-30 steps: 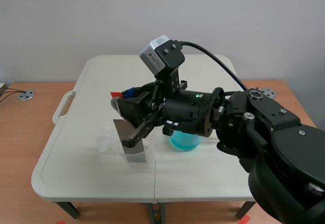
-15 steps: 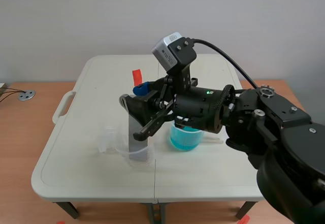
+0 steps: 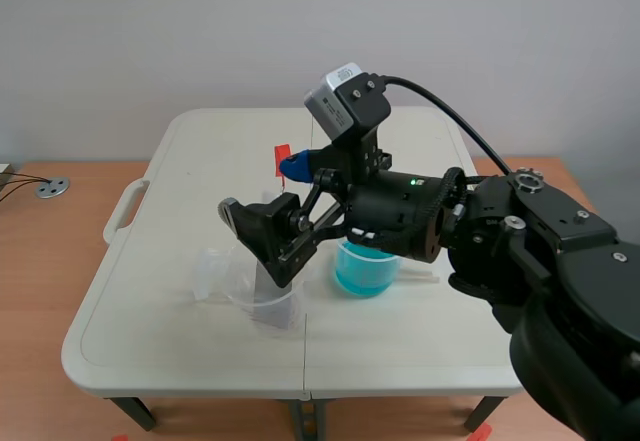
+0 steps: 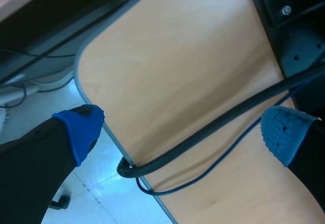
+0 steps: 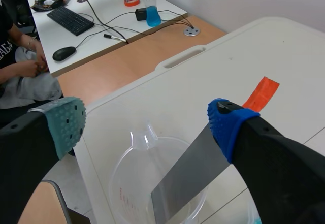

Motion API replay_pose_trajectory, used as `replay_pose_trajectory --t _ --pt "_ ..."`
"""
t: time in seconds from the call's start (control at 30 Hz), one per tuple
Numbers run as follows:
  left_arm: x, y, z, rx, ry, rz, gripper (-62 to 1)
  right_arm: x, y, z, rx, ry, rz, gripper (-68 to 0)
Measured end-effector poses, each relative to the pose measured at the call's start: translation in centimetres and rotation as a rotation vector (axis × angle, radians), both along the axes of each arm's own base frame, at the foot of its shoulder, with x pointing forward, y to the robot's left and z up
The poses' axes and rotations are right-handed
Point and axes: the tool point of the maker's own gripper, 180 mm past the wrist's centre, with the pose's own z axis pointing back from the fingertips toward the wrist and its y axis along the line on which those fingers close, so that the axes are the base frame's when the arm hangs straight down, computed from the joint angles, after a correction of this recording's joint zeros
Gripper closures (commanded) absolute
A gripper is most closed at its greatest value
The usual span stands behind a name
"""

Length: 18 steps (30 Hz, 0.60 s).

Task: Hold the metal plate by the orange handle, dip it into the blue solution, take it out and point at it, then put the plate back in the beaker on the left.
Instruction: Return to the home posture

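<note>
your right fingers (image 5: 66, 121) now stand wide apart with nothing between them; a second ago they were clamped on the handle. the thin grey metal plate with the orange handle (image 5: 189, 172) leans on its own in the clear beaker (image 5: 140, 138), just beside your blue pad and left of the beaker of blue solution (image 3: 362, 276) on the white counter (image 3: 180, 161). the put-back looks done, so withdraw without nudging the plate. your left fingers (image 4: 76, 132) are wide apart too, empty.

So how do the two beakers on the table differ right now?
The left beaker is clear, with no liquid visible, and holds the metal plate leaning inside; the right beaker holds blue solution and no plate. Both stand upright on the white table.
</note>
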Motion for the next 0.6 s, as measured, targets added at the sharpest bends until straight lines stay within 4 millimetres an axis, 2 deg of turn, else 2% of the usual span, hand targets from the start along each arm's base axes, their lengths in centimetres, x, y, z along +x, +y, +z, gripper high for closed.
replay_pose_trajectory --t 0.07,0.13,0.23,0.33,0.43,0.5,0.6 --pt "0.2 0.9 0.1 0.022 -0.006 0.031 -62.3 0.0 -0.6 -0.2 -0.009 -0.003 -0.003 -63.4" --pt "1.2 2.6 0.5 0.043 -0.031 0.094 -62.3 0.1 -1.1 -0.5 -0.027 -0.005 -0.003 -63.7" --pt "3.8 7.2 2.0 0.097 -0.1 0.185 -62.3 0.3 -2.1 -0.5 -0.06 -0.021 -0.024 -63.9" --pt "7.6 13.0 5.2 0.161 -0.234 0.269 -62.3 0.3 -3.3 0.3 -0.084 -0.058 -0.047 -64.2" --pt "11.0 17.7 9.0 0.21 -0.374 0.333 -62.3 0.6 -5.2 1.3 -0.098 -0.094 -0.108 -65.5" --pt "12.8 19.9 11.4 0.229 -0.462 0.366 -62.3 0.8 -6.7 1.9 -0.1 -0.106 -0.157 -65.5" --pt "15.3 22.0 14.9 0.238 -0.607 0.398 -62.3 0.6 -8.8 2.3 -0.103 -0.109 -0.21 -65.5"
